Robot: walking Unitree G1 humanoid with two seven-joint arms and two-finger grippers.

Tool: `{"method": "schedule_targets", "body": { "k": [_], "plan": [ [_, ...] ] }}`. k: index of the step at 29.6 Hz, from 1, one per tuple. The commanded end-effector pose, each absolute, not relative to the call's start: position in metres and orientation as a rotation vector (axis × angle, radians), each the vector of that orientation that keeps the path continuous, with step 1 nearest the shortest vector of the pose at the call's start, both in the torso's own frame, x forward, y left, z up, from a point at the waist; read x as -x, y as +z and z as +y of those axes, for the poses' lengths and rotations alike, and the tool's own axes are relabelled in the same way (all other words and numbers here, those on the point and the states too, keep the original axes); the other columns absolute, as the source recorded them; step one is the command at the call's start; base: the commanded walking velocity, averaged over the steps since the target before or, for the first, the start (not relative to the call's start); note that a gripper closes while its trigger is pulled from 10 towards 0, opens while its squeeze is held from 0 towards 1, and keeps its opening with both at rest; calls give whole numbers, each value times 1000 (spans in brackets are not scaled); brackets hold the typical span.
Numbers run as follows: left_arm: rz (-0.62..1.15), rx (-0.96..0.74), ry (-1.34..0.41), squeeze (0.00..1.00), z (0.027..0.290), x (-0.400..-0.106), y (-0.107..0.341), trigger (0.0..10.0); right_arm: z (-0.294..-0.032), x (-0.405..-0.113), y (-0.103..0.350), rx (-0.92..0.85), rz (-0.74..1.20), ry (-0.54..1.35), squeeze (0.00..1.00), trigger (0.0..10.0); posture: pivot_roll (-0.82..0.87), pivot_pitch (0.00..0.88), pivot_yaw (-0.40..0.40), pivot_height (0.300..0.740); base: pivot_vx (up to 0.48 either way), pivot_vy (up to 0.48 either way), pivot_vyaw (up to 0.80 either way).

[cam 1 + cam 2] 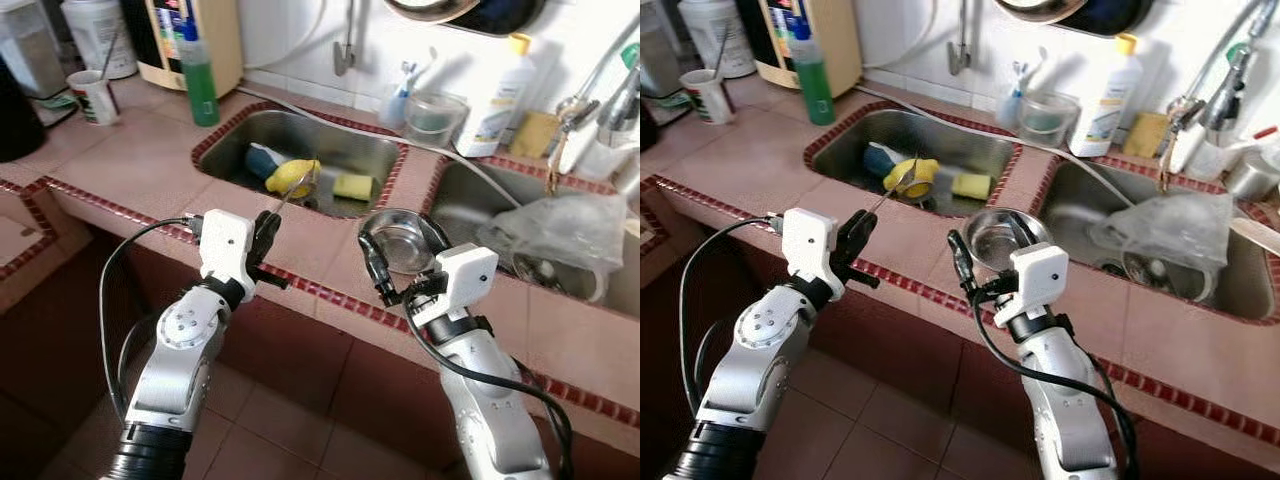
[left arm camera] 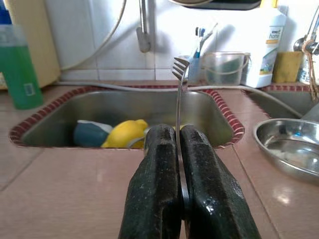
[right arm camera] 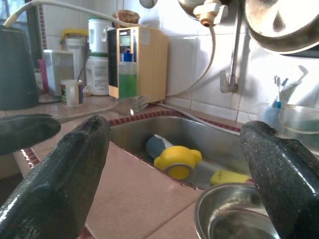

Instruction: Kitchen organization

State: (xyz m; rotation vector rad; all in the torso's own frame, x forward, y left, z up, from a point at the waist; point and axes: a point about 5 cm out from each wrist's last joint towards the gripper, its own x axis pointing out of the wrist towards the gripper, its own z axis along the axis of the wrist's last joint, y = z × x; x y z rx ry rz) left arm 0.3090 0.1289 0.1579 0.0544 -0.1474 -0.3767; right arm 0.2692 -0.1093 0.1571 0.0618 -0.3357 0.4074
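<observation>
Left tool [image 2: 180,164]: pinching your fork [image 2: 179,94] above the desk [image 1: 130,165].
Right tool [image 1: 400,262]: spread beside the bowl [image 1: 400,240].
Next: probably set the fork down.

Right gripper [image 3: 174,174] spread wide above steel bowl [image 3: 234,211] beside sink [image 3: 199,137]

Counting around my left sink basin [image 1: 345,140]: one fork [image 2: 179,89] pinched in my left gripper [image 2: 180,149]; inside the basin one yellow cup [image 1: 292,177], one blue item [image 1: 263,160] and one yellow sponge [image 1: 352,186]. Right of the basin, one steel bowl [image 1: 400,240]. Behind it, one green bottle [image 1: 198,75] and one white bottle [image 1: 497,100].
</observation>
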Motion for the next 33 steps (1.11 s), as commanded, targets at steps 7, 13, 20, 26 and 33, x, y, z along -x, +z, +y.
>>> {"method": "schedule_targets", "body": {
  "k": [7, 13, 20, 26, 33],
  "plan": [
    [-162, -51, -396, 0, 119, -310, 161, 10000, -114, -270, 157, -47, -335, 402, 0, 10000, -94, 36, -18, 740, 0, 336, 0],
    [-161, -48, -392, 0, 119, -309, 160, 10000, -115, -270, 157, -45, -335, 406, 0, 10000, -97, 39, -20, 740, 0, 336, 0],
    [-158, -49, -392, 0, 118, -308, 159, 10000, -116, -269, 157, -41, -331, 405, 0, 10000, -101, 52, -22, 740, 0, 327, 0],
    [-155, -76, -372, 0, 118, -308, 158, 10000, -117, -269, 155, -47, -318, 399, 0, 10000, -100, 62, -21, 740, 0, 91, 0],
    [-168, -72, -387, 0, 117, -306, 159, 10000, -116, -271, 154, -50, -298, 398, 0, 10000, -97, 66, -21, 740, 0, 0, -737]
  ]
}}
